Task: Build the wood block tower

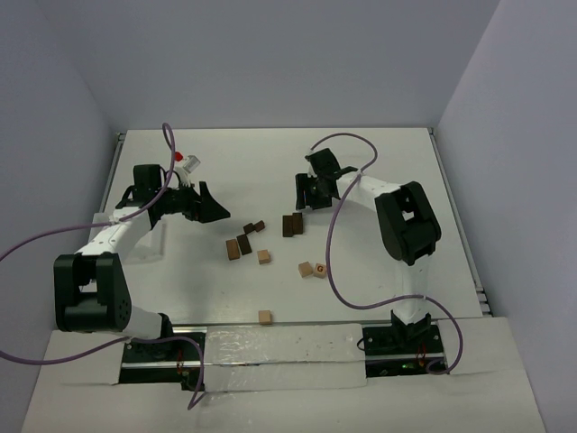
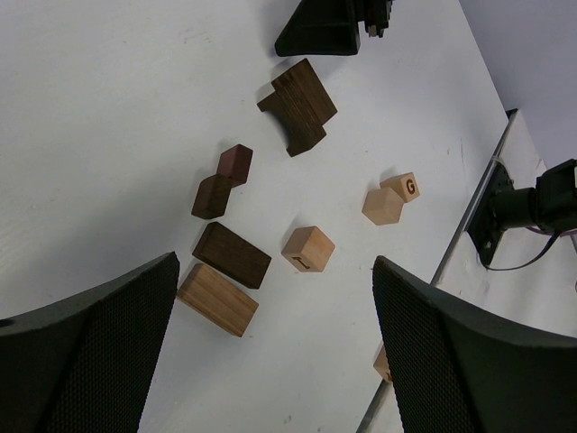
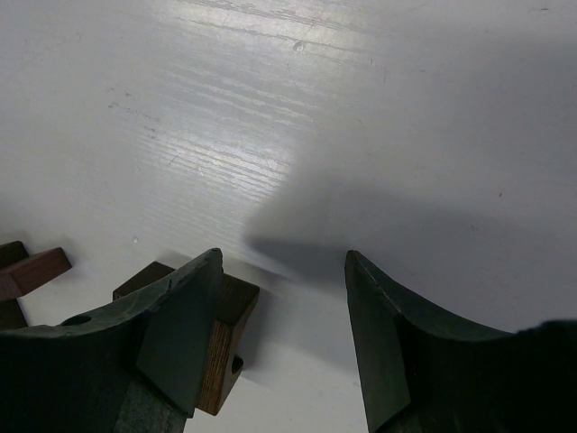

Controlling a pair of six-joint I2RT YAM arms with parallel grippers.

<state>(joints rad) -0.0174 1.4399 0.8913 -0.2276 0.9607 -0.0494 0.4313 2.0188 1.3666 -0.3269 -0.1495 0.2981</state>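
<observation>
Small wooden blocks lie scattered mid-table. A dark brown side-by-side pair (image 1: pixel 292 224) (image 2: pixel 299 106) sits just in front of my right gripper (image 1: pixel 308 198), which is open and empty. In the right wrist view a dark block (image 3: pixel 225 334) lies outside the left finger, not between the jaws (image 3: pixel 284 271). My left gripper (image 1: pixel 204 206) (image 2: pixel 275 271) is open and empty, above the table, left of the blocks. Ahead of it are a tan brick (image 2: pixel 217 299), a dark brick (image 2: pixel 232 254), a tan cube (image 2: pixel 308 249), two small dark cubes (image 2: pixel 223 180) and a cube marked G (image 2: pixel 405 187).
A lone tan cube (image 1: pixel 264 317) lies near the front edge, by a white sheet (image 1: pixel 279 347) between the arm bases. A metal rail (image 1: pixel 460 225) runs along the table's right side. Walls close in on the back and sides.
</observation>
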